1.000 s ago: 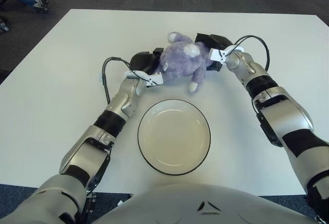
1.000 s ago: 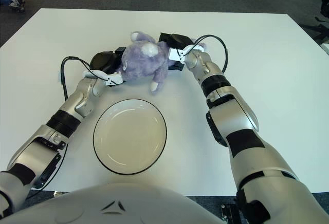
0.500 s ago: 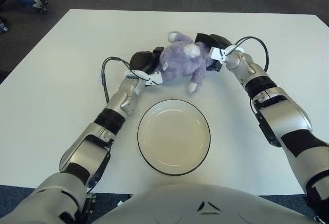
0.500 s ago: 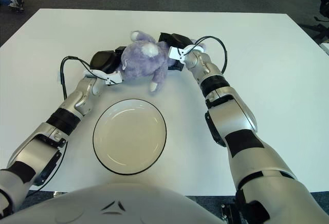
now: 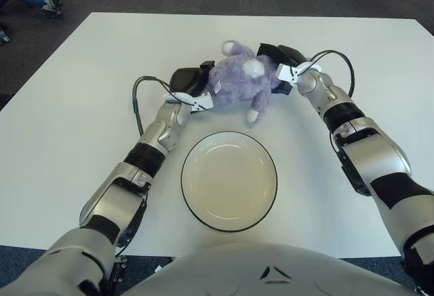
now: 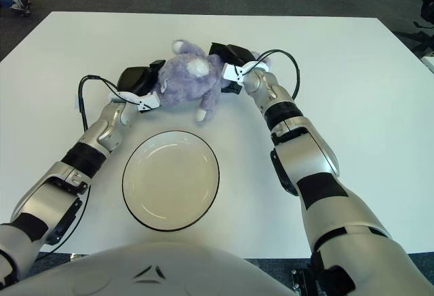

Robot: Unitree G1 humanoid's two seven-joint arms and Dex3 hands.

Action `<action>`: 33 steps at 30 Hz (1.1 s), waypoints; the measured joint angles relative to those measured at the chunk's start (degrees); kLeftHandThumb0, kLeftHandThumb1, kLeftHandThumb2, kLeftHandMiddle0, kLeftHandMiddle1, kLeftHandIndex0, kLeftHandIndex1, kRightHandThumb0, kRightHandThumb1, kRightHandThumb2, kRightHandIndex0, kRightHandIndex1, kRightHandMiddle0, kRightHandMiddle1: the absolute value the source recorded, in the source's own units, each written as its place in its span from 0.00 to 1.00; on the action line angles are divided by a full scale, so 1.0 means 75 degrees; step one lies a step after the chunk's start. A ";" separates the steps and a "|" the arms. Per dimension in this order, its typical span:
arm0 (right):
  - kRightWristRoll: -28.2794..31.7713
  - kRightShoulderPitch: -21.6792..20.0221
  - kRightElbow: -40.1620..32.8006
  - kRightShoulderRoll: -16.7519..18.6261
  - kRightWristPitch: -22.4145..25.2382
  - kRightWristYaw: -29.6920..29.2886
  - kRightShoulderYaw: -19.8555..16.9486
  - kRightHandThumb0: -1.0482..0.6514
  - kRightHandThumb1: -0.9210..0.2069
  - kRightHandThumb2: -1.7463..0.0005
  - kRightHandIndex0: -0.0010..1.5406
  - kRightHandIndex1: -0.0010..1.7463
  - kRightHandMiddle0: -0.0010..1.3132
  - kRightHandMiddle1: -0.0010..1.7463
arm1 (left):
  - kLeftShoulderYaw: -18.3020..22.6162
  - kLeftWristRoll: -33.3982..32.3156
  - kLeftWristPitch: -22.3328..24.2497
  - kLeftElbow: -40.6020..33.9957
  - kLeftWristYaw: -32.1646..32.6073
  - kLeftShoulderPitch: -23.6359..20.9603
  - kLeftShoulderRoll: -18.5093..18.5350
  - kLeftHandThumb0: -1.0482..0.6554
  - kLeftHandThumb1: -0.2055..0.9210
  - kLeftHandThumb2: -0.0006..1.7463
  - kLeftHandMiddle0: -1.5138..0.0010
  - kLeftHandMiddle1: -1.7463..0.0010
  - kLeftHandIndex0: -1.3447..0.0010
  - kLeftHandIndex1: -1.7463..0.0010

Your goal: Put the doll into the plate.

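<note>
Left eye view: left hand [image 5: 193, 79] and right hand [image 5: 279, 62] clamp doll [image 5: 239, 83] beyond plate [image 5: 229, 180]; uneven squeeze risks dropping it.

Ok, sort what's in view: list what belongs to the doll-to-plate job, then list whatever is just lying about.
Belongs to the job:
purple doll, pressed between both hands
plate, empty, nearer the robot than the doll
left robot hand, against the doll's left side
right robot hand, against its right side

Just lying about:
white table
shoe on the carpet, far left
</note>
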 measured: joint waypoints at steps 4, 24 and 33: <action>-0.0011 0.0136 -0.0278 -0.0030 0.0010 -0.0139 -0.0005 0.62 0.95 0.04 0.69 0.71 0.65 1.00 | 0.0033 0.0001 0.0020 -0.0068 0.0015 -0.0001 0.0013 0.62 0.06 0.95 0.27 0.28 0.42 0.00; 0.0022 0.0577 -0.2237 -0.0302 0.0618 0.0028 -0.0320 0.62 0.90 0.00 0.59 0.95 0.55 1.00 | 0.0502 -0.0012 0.0130 -0.1719 -0.0086 0.0252 0.0377 0.61 0.11 0.91 0.30 0.28 0.44 0.00; 0.0019 0.1138 -0.3554 -0.0363 0.1220 0.0309 -0.0559 0.62 0.90 0.00 0.60 0.94 0.55 1.00 | 0.0619 0.0131 0.0331 -0.2606 -0.0273 0.0648 0.0456 0.61 0.13 0.91 0.33 0.25 0.47 0.00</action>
